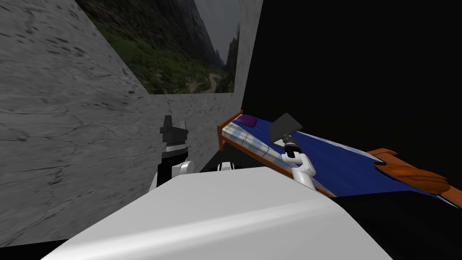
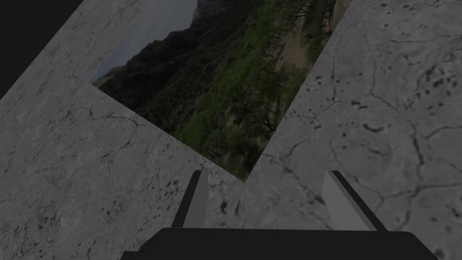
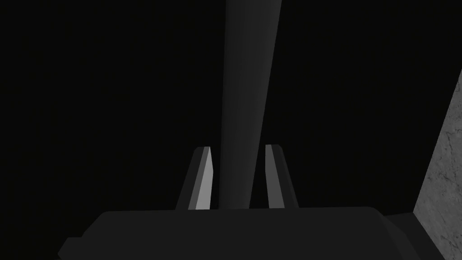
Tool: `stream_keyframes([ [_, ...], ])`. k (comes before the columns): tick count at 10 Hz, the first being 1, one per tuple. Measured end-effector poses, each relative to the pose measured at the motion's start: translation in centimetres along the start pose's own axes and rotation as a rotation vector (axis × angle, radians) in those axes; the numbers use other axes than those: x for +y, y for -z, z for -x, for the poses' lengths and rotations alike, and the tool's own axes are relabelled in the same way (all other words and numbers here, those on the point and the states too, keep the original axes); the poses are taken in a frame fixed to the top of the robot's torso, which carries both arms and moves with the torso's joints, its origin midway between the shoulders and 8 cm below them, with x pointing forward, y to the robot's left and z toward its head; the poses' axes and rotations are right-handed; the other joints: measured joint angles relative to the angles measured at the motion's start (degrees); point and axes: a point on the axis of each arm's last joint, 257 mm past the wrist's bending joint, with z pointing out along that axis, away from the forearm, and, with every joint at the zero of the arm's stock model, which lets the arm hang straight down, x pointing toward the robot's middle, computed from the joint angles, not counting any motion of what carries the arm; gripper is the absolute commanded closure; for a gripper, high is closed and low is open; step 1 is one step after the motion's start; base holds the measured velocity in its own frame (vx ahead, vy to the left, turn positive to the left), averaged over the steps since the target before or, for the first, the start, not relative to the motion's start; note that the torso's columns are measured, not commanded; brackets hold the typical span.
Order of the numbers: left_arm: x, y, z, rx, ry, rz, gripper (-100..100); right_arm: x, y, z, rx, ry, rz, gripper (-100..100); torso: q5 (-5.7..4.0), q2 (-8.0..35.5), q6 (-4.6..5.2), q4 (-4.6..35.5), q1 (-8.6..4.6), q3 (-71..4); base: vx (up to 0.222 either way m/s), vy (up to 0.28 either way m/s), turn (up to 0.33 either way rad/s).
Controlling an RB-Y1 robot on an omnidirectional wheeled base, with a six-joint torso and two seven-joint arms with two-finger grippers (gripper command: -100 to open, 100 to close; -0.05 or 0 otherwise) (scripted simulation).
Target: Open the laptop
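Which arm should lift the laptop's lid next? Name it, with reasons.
Right. The right gripper is open around the thin dark grey laptop lid over the blue-covered bed; the left gripper is open, facing the grey wall.

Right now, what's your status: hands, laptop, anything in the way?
Left gripper open, up at my left. Right gripper open around laptop lid, slanted up over the bed. Purple cushion apart, not blocking.

You faced a wall (image 1: 67, 113) that looked like grey cracked stone, matt and rough, a bed frame (image 1: 220, 135) of smooth orange-brown wood, a bedcover (image 1: 334, 158) like blue cloth, the laptop (image 1: 285, 125) was dark grey, matt and smooth, the fingers (image 3: 204, 180) of your right gripper (image 3: 238, 147) were light grey, matt.
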Motion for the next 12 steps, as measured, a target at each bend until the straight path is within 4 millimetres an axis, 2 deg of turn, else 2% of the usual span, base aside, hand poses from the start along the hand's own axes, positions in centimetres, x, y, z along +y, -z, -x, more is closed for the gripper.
stream_keyframes([
  [3, 0.0, 0.0, 0.0, 0.000, 0.000, 0.000, 0, -0.2, -0.2, -0.2, -0.001, -0.027, -0.001, 100, 0.35, -0.20, -0.40, 0.09, 0.44, -0.18, -0.006, -0.020, -0.060],
  [4, 0.0, 0.0, 0.0, 0.000, 0.000, 0.000, 0, 0.2, -0.4, -0.8, -0.001, -0.067, 0.007, 100, 0.32, -0.26, -0.38, 0.06, 0.39, -0.19, 0.026, -0.078, -0.126],
  [9, 0.0, 0.0, 0.0, 0.000, 0.000, 0.000, 0, 1.8, 0.7, -4.1, 0.016, -0.236, 0.036, 100, 0.12, -0.39, -0.68, -0.09, 0.53, -0.24, 0.015, -0.046, -0.069],
  [12, 0.0, 0.0, 0.0, 0.000, 0.000, 0.000, 0, 2.1, 1.4, -6.2, 0.026, -0.311, 0.046, 100, 0.12, -0.37, -0.65, -0.09, 0.52, -0.23, 0.018, -0.042, -0.078],
])
